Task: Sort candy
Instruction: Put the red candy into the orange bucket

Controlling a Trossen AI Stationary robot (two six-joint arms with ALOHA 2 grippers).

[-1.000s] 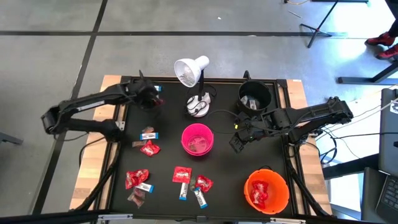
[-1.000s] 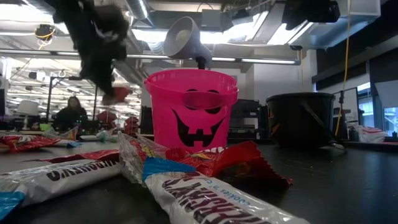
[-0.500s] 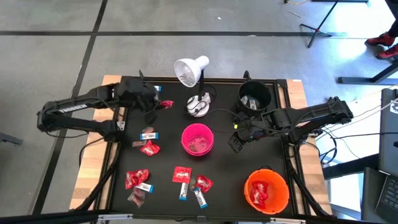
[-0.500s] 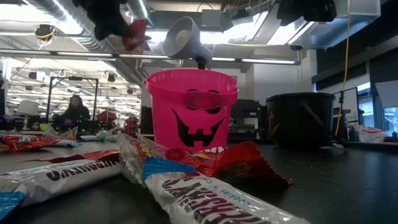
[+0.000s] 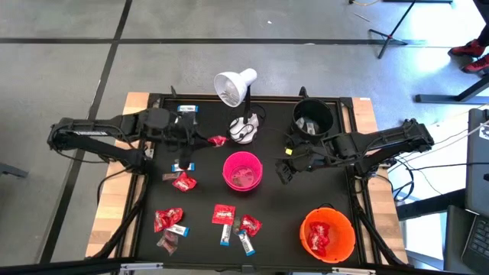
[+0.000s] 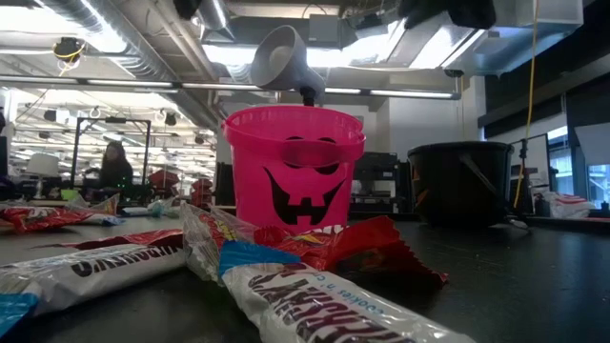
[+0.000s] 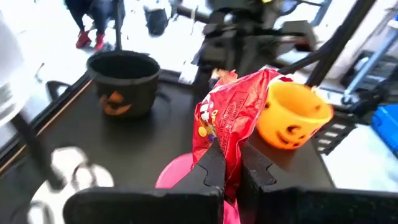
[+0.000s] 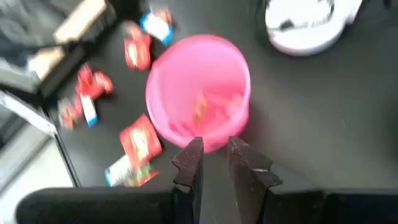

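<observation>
— What does the left pincer (image 7: 227, 165) hold?
— A crinkly, shiny red packet (image 7: 233, 118), pinched, at 11 o'clock from the round pink bucket (image 5: 242, 171).
— The right pincer (image 8: 214, 163)?
— Slightly parted, empty, above the black worktop (image 5: 283, 210).

Lamp (image 5: 235, 88) behind middle bowl (image 5: 242, 170); candy (image 5: 221, 215) before bowl

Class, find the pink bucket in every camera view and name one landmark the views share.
High view: pink bucket, table centre, in front of the lamp.
Low view: centre, jack-o'-lantern face showing.
Left wrist view: only a pink rim, behind the left claw and its red packet.
Right wrist view: centre, seen from above.
Shared landmark: the lamp.
</observation>
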